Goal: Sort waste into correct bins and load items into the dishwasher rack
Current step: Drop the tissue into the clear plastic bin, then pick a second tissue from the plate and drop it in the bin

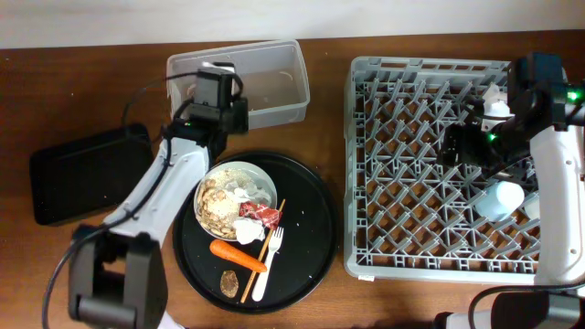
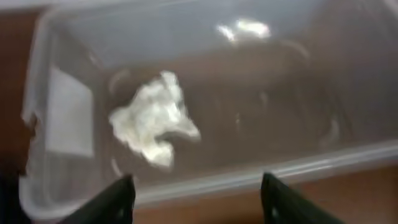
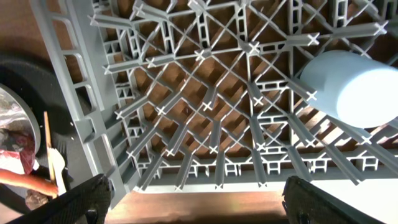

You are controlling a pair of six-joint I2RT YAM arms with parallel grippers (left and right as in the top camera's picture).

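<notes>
Clear tub [image 2: 311, 165] and napkin [image 2: 155, 118] are blurred; pale blue cup [image 3: 348, 87] is cropped at the edge

Bright, even light, left wrist view blurred (glare on the tub [image 2: 249, 28])

No readable txt, nos. or brand marks anywhere from where I stand. The clear tub [image 2: 348, 155] has a pale rectangular patch [image 2: 69, 112] on its side wall, maybe a label, but it's too blurred to make out any letters. The red wrapper [image 1: 260, 213] is too small in the overhead view to tell if it has any print.
</notes>
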